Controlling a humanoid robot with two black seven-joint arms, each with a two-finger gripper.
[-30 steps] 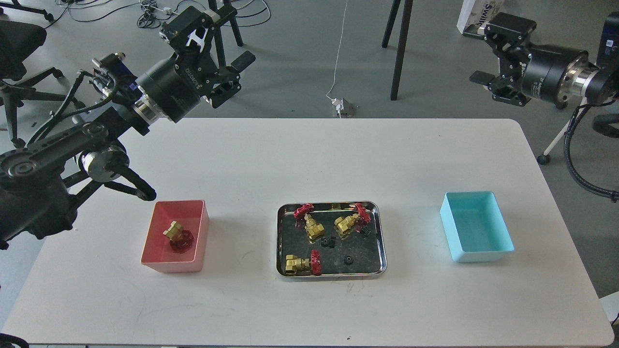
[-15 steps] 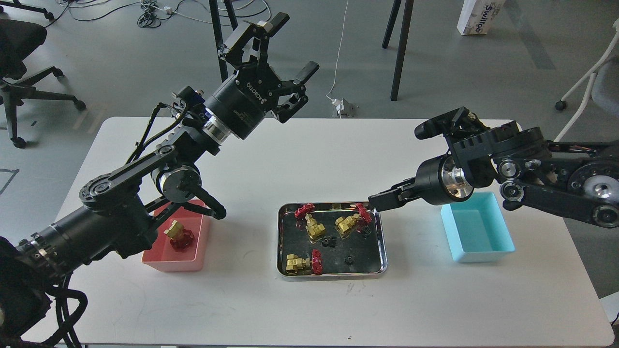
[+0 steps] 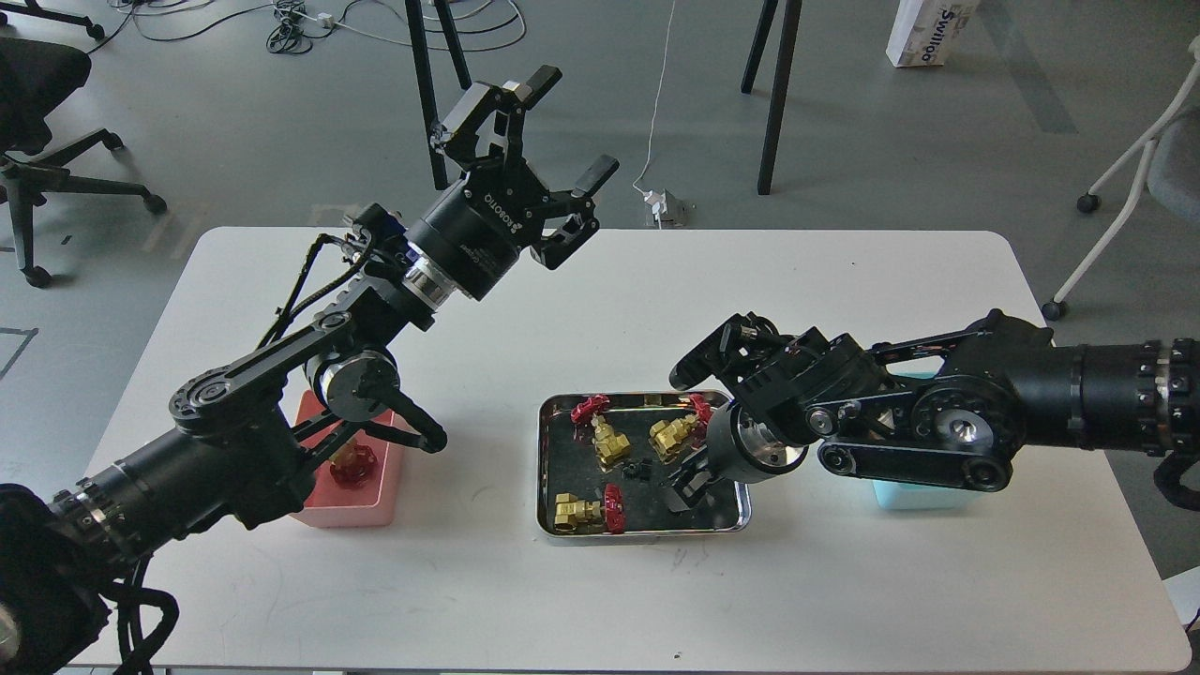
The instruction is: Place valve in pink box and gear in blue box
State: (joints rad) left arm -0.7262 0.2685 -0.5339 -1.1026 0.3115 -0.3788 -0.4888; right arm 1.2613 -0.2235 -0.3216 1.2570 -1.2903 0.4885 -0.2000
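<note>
Three brass valves with red handwheels lie in the steel tray (image 3: pixel 543 469): one at the back left (image 3: pixel 607 439), one at the back middle (image 3: pixel 677 433), one at the front left (image 3: pixel 583 512). Another valve (image 3: pixel 352 463) lies in the pink box (image 3: pixel 349 511), partly behind my left arm. A black gear (image 3: pixel 638 469) lies mid-tray; the other gears are hidden by my right gripper (image 3: pixel 682 484), which reaches down into the tray's right half, its fingers too dark to tell apart. My left gripper (image 3: pixel 574 124) is open and empty, high above the table's back edge. The blue box (image 3: pixel 905 498) is mostly hidden behind my right arm.
The white table (image 3: pixel 600 600) ends close behind my left gripper. On the floor beyond are black stand legs (image 3: pixel 773 103), cables, a white adapter (image 3: pixel 661 206) and an office chair (image 3: pixel 47 103) at the far left.
My right arm has swung in from the far right and come down, so its gripper is now in the tray's right half and the arm mostly hides the blue box. My left arm moved sideways from beside the pink box, then held.
</note>
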